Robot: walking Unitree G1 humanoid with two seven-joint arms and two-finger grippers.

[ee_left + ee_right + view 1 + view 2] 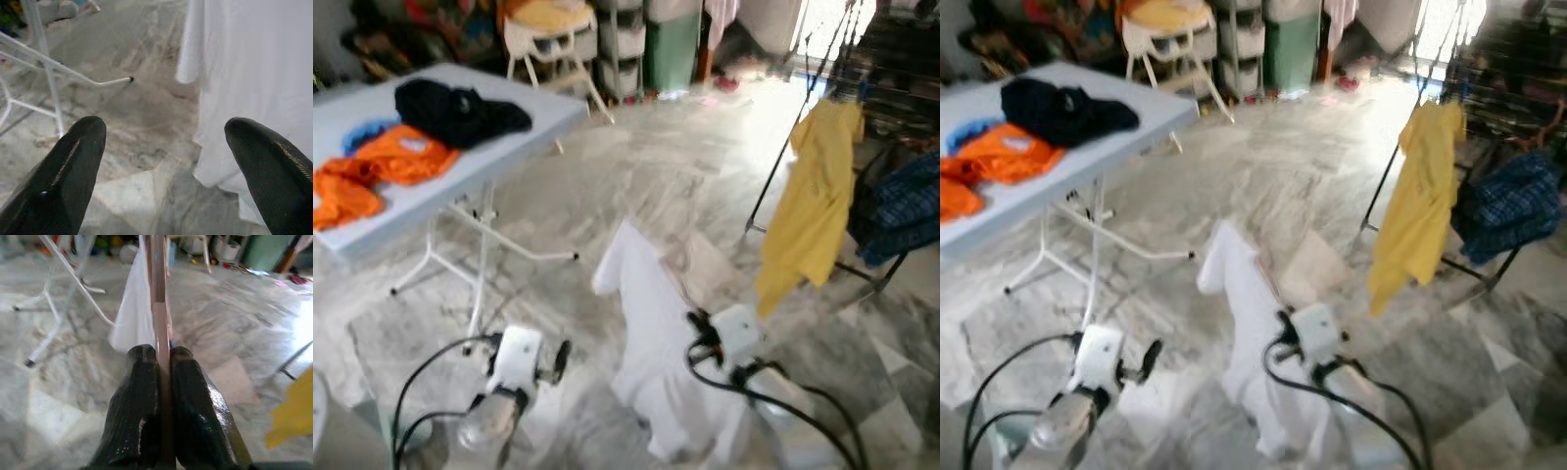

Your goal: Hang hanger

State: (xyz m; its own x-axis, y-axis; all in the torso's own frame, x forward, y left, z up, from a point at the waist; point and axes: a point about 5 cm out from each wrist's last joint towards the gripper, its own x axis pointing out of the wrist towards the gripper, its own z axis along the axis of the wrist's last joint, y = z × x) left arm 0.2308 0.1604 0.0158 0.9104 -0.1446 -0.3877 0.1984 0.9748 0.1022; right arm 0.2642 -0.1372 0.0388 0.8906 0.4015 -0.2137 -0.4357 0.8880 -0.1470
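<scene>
1. Fingers of your right gripper (163, 357) are pressed together on the thin pinkish hanger (158, 293), which runs straight out from between them; the white shirt (656, 333) drapes from it, so you carry garment and hanger as one load clear of the marble floor (685, 176).
2. Your left gripper (166, 147) has its fingers spread wide with nothing between them; the white shirt's hem hangs just beyond one fingertip. It looks kept free to steady the cloth, though that is a judgement.
3. Ahead of your right fingers, well apart, stands the drying rack (881, 98), the likely place for the hanger. The grip at the hanger's lower part would leave its hook free; the hook itself cannot be made out.
4. Count on the rack: one yellow shirt (813, 196), one dark blue checked garment (901, 211).
5. Count on the worktop (460, 186), off beyond your left fingers: one black garment (460, 110), one orange garment (382, 166), one blue item (362, 135) partly covered.
</scene>
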